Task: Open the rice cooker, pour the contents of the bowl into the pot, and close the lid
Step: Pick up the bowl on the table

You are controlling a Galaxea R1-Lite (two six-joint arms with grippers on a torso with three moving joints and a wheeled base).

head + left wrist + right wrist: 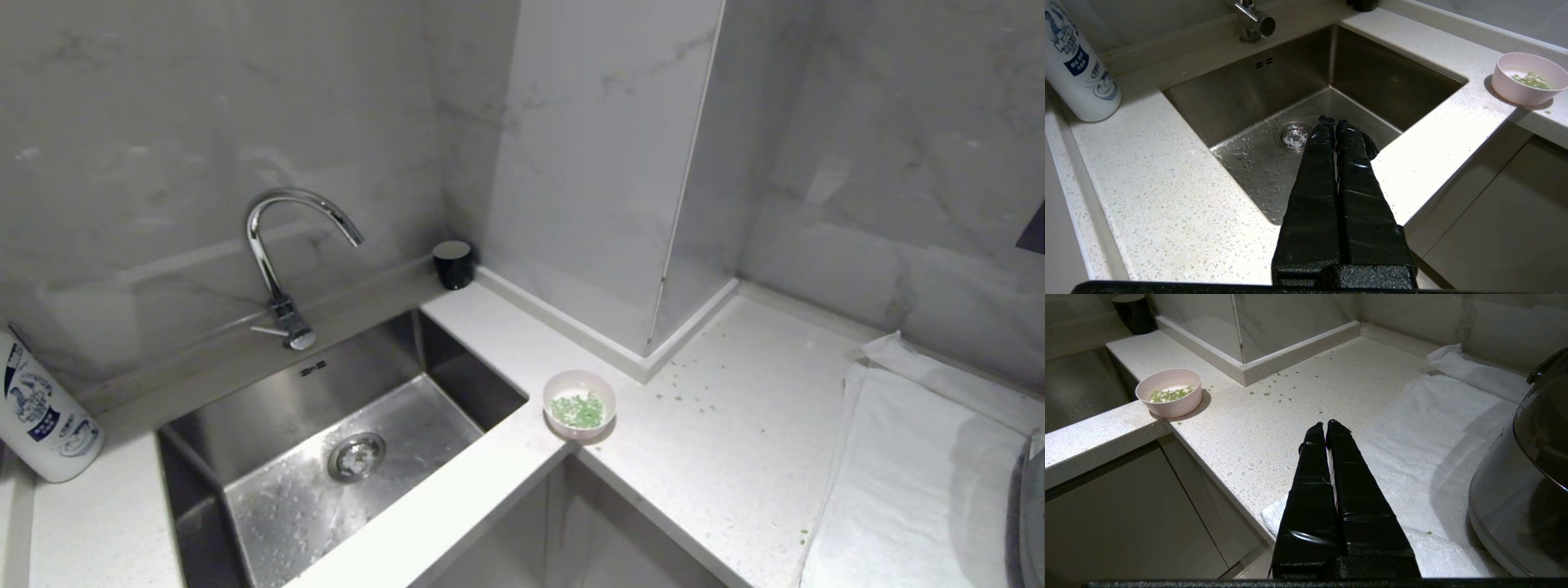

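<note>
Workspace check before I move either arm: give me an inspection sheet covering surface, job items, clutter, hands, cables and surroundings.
Surface: pale speckled counter, green bits scattered on it.
Job's things: pink bowl with green and white bits stands on the counter corner beside the sink; rice cooker sits on a white towel, lid down.
Clutter: white bottle left of the sink, black cup by the wall.
Hands: left hand shut, empty, above the sink; right hand shut, empty, above the counter near the towel.
Cables: nothing seen.
Surroundings: marble-look walls, tap behind the sink.
</note>
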